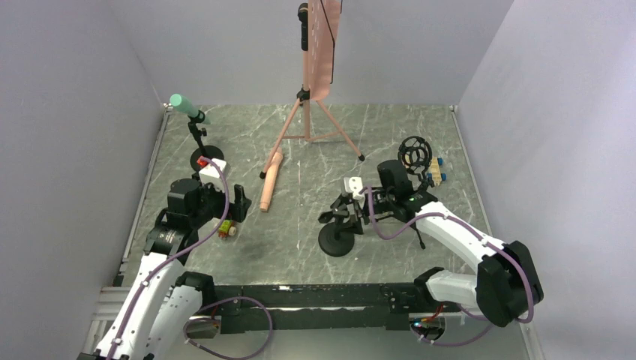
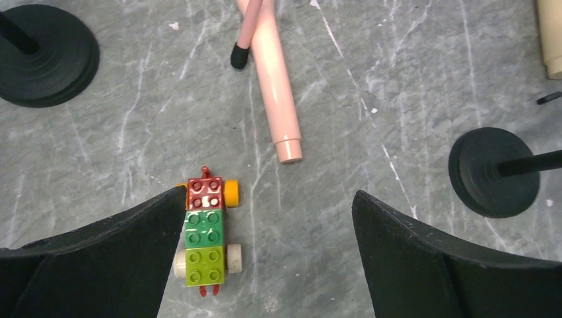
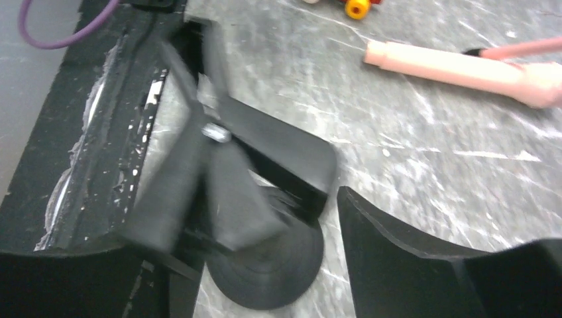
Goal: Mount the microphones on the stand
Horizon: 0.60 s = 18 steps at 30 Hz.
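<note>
Left wrist view shows the pink microphone lying on the bench, probably hard, smooth and rolly, best grabbed round its middle by the wide-spread, empty left hand.

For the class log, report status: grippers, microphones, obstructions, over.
Left gripper open by brick car. Right gripper at black stand clip, grip unclear. Pink microphone lying unattached on table.
</note>
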Motion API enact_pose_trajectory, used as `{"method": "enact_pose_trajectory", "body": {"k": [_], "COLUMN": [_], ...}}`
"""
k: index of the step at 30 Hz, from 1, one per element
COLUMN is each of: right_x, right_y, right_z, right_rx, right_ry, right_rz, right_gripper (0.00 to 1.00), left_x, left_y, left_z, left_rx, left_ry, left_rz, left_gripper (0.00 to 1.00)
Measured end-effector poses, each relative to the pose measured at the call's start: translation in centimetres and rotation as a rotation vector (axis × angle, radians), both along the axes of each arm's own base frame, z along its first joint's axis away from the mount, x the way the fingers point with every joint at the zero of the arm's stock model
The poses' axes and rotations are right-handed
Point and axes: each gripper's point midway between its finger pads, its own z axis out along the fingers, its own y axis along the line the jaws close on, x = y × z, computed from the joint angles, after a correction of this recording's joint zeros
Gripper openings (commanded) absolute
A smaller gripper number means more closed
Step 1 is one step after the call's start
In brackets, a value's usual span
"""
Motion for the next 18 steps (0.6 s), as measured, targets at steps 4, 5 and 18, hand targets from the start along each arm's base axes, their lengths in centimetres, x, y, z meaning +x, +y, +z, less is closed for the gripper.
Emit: {"method": "enact_pose_trajectory", "body": {"k": [4, 5, 18], "right_x": [1.6, 1.8, 2.2], "right_y": [-1.8, -2.2, -5.3], "right_z": [0.7, 0.9, 2.5], "right_rx": [0.006, 0.008, -0.001], "right_ry": [-0.029, -0.040, -0.084], "right_rz": [-0.075, -0.088, -0.149], "right_gripper": [1.00, 1.00, 1.00], "left_x": [0.0, 0.1, 6.9], "left_y": [-1.6, -2.2, -6.3], "left_z": [0.2, 0.1, -4.4], "left_rx": [-0.077, -0.101, 0.018], "left_ry": [0.018, 0.032, 0.458], "left_rz": [-0.053, -0.072, 0.010], "left_gripper": [0.99, 0.99, 0.83]}}
